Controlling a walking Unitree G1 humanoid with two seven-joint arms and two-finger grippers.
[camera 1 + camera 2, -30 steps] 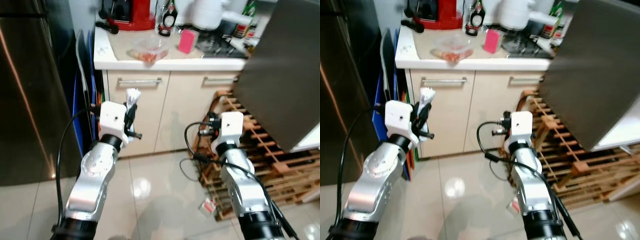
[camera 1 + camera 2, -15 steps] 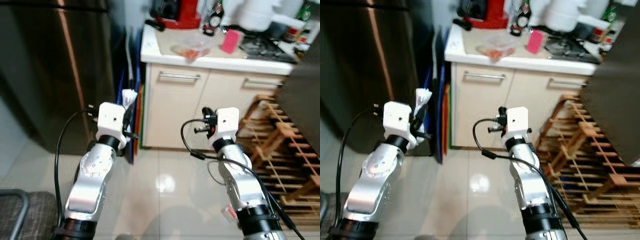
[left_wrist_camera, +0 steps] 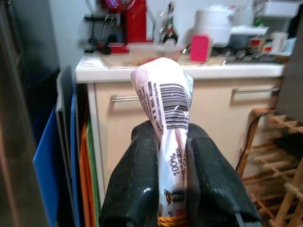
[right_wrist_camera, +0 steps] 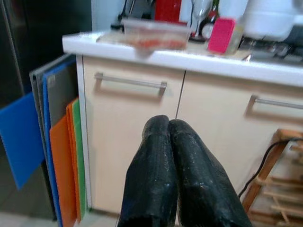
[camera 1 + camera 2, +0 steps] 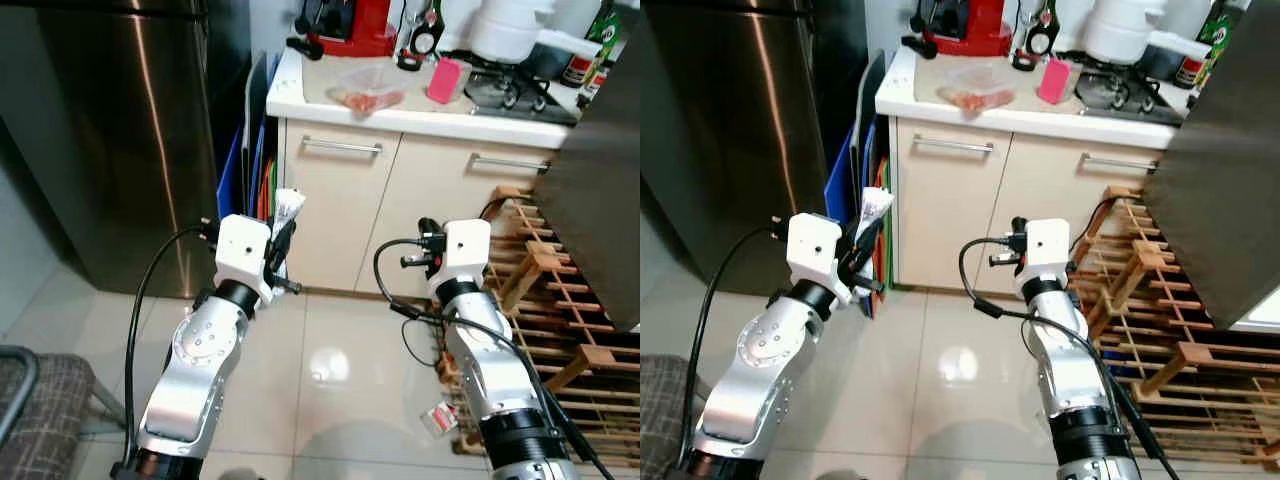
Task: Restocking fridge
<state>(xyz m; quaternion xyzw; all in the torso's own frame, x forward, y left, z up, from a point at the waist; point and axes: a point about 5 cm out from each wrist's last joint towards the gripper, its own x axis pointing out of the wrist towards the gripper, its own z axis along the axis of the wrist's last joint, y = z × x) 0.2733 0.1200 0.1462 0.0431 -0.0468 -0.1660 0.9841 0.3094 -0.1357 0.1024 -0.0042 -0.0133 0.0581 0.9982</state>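
Compared with a second ago my head camera is swinging left: the steel fridge (image 5: 120, 130) is now taking up the left of the frame, and the dark side of a boxy appliance is sliding off to the right edge. Both arms are keeping the same raised pose.

I'm holding the left gripper (image 3: 173, 156) up at chest height, jaws pinched narrow on a white plastic-wrapped packet (image 3: 165, 104). The packet is standing upright between the fingers (image 3: 135, 175), its barcoded end sticking out past the tips and "100%" printed lower down. Ahead of those jaws I'm seeing the cream cabinet drawer (image 3: 208, 123) and, off to one side, coloured cutting boards (image 3: 83, 161) leaning in the gap between cabinet and fridge.

I'm keeping the right gripper (image 4: 169, 156) raised too, jaws pressed together with nothing between them, pointing at the same cabinet front. Past the tips, up on the white counter (image 5: 400, 110), are sitting a clear food container (image 5: 365, 90), a pink object (image 5: 443, 80) and a red appliance (image 5: 355, 25). Wooden racks (image 5: 560, 300) are lying on the floor beside the right arm.
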